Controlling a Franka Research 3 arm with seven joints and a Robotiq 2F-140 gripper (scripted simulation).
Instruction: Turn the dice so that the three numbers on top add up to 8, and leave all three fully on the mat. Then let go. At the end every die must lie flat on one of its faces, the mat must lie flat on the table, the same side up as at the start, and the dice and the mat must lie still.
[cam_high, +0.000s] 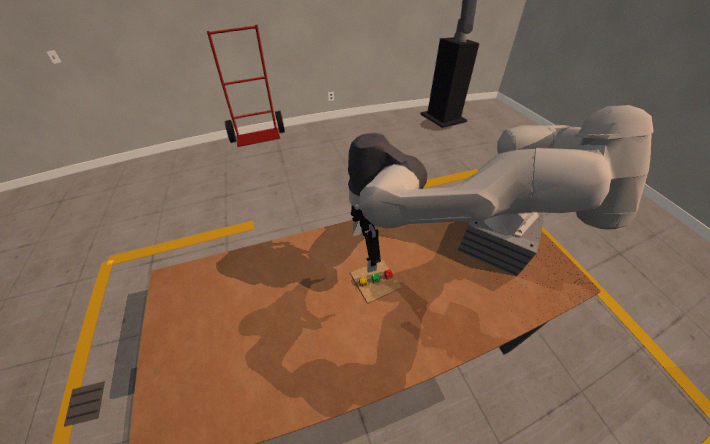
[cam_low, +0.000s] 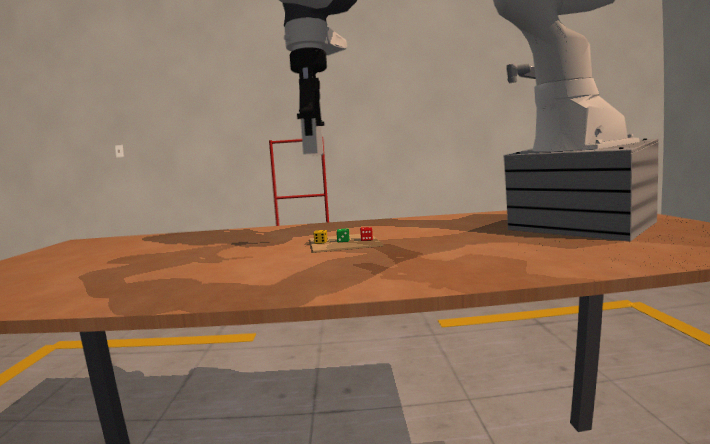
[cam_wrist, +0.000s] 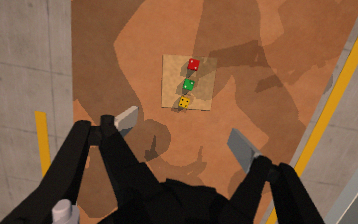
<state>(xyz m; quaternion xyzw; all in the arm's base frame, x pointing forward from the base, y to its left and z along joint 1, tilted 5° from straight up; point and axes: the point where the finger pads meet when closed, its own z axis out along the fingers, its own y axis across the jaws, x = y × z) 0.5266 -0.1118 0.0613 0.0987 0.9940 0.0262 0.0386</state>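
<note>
Three dice sit in a slanting, spaced row on a square tan mat (cam_high: 386, 287) (cam_low: 335, 247) (cam_wrist: 172, 75) on the desk (cam_high: 209, 335) (cam_low: 219, 298) (cam_wrist: 150, 30): yellow (cam_high: 362, 281) (cam_low: 320, 237) (cam_wrist: 184, 102) near one edge, green (cam_high: 375, 277) (cam_low: 342, 235) (cam_wrist: 188, 84) between, red (cam_high: 387, 273) (cam_low: 366, 234) (cam_wrist: 193, 64) beyond. The gaps probably leave finger room for turning each; the mat keeps them together. The gripper (cam_high: 372, 265) (cam_low: 312, 152) (cam_wrist: 184, 125), wide open and holding nothing, points down above the desk; the arm (cam_high: 445, 204) (cam_low: 562, 57) reaches out from its block base (cam_high: 497, 251) (cam_low: 568, 196), wrist bent downward.
</note>
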